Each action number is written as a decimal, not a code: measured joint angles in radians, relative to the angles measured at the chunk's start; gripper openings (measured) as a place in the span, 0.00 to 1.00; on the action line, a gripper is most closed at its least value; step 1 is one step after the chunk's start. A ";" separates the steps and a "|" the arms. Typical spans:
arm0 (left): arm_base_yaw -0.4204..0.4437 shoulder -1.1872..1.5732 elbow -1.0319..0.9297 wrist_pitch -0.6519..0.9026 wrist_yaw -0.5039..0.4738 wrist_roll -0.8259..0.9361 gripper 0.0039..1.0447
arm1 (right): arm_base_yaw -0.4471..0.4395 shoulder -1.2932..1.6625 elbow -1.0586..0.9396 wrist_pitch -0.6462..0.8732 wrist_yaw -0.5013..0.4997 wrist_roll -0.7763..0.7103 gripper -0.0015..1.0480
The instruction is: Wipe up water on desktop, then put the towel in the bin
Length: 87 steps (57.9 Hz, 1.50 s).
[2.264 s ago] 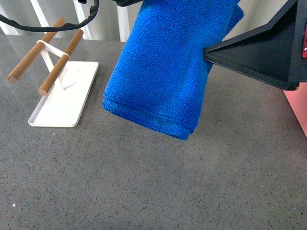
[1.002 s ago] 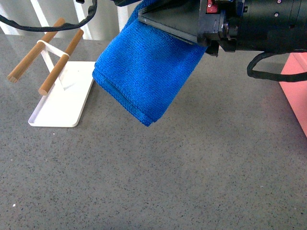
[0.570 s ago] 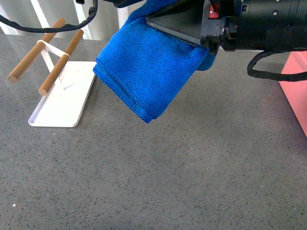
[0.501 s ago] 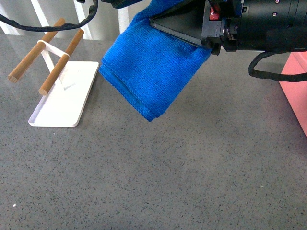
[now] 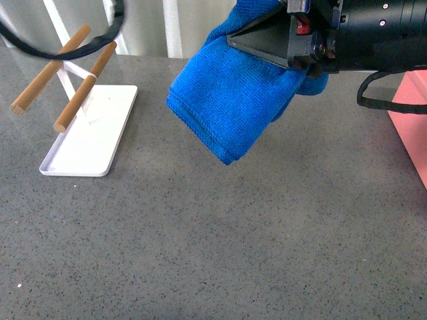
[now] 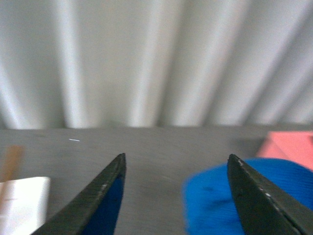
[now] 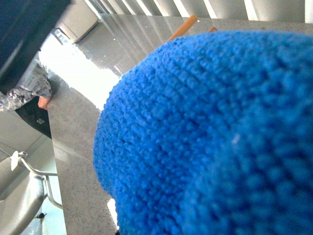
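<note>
The blue towel (image 5: 233,100) hangs folded in the air above the speckled grey desktop (image 5: 220,240), held at its top by my right gripper (image 5: 293,50), which is shut on it. In the right wrist view the towel (image 7: 220,137) fills a little over half the picture and hides the jaws. The pink bin (image 5: 413,133) shows at the right edge, to the right of the towel. My left gripper (image 6: 173,196) is open and empty; its view looks along the desktop at the towel (image 6: 215,200) and a corner of the bin (image 6: 288,147).
A white tray (image 5: 90,137) with a white stand carrying two wooden rods (image 5: 83,87) sits on the desktop at the far left. A black cable (image 5: 60,47) hangs over it. Pale vertical slats stand behind the desk.
My right gripper has carried the towel to the right, towards the bin, and a little higher. The dark part at the top middle has left the view and the cable has shifted.
</note>
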 joint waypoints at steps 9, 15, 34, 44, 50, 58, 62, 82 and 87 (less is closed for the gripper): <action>0.081 -0.135 -0.180 0.078 -0.102 0.076 0.35 | -0.018 -0.002 0.000 -0.027 0.019 -0.032 0.07; 0.128 -0.206 -0.277 0.092 -0.065 0.093 0.20 | -0.019 -0.002 0.000 -0.031 0.027 -0.039 0.07; 0.245 -0.438 -0.507 0.083 0.059 0.111 0.03 | -0.047 -0.025 -0.001 -0.086 0.050 -0.088 0.07; 0.298 -0.581 -0.592 0.022 0.114 0.111 0.03 | -0.049 -0.027 -0.003 -0.094 0.049 -0.106 0.07; 0.319 -0.649 -0.622 -0.017 0.134 0.111 0.03 | -0.049 -0.030 -0.003 -0.095 0.054 -0.110 0.07; 0.368 -0.716 -0.670 -0.021 0.196 0.111 0.03 | -0.045 -0.030 -0.003 -0.106 0.069 -0.119 0.07; 0.404 -0.737 -0.692 -0.029 0.231 0.112 0.03 | -0.040 -0.030 -0.003 -0.109 0.080 -0.120 0.07; 0.424 -0.963 -0.702 -0.229 0.234 0.112 0.03 | -0.008 -0.031 -0.003 -0.123 0.098 -0.127 0.07; 0.424 -1.012 -0.702 -0.275 0.234 0.112 0.03 | -0.005 -0.031 -0.001 -0.127 0.108 -0.128 0.07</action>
